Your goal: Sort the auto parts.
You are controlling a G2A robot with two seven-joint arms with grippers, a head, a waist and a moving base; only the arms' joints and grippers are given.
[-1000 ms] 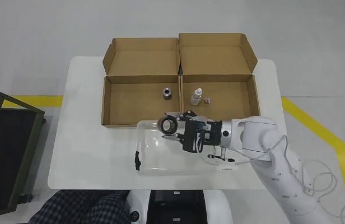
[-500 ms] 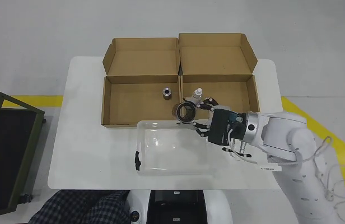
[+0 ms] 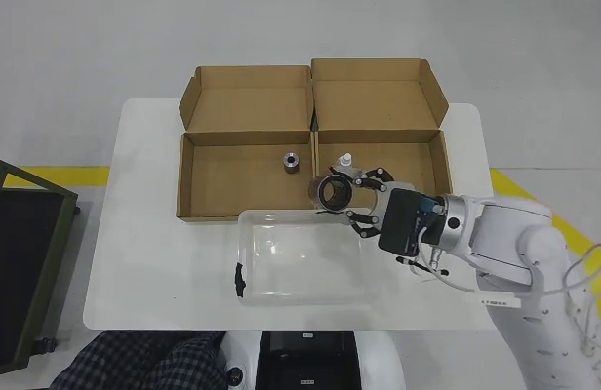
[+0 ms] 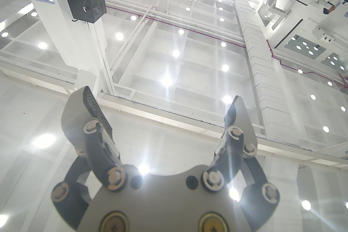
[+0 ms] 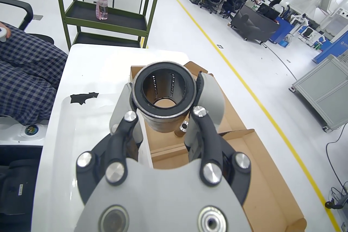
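Note:
My right gripper (image 3: 351,200) is shut on a metal cylindrical bearing (image 3: 331,193) with black rims. It holds the bearing above the near left corner of the right cardboard box (image 3: 432,156), just beyond the clear plastic tray (image 3: 281,263). In the right wrist view the bearing (image 5: 163,97) sits between the fingers (image 5: 209,97) with its open bore facing the camera. A small metal sleeve (image 3: 290,162) lies in the left cardboard box (image 3: 222,175). A white bottle (image 3: 345,160) stands in the right box. My left gripper (image 4: 160,99) is open, holds nothing and faces the ceiling.
The boxes' lids (image 3: 252,93) stand open at the table's far side. A black tape scrap (image 3: 238,278) sticks to the tray's left rim. A green cart (image 3: 18,263) stands left of the table. A person's plaid trouser legs are at the near edge.
My right gripper has carried the bearing from above the clear tray to the right and farther from me, up to the near wall of the right box.

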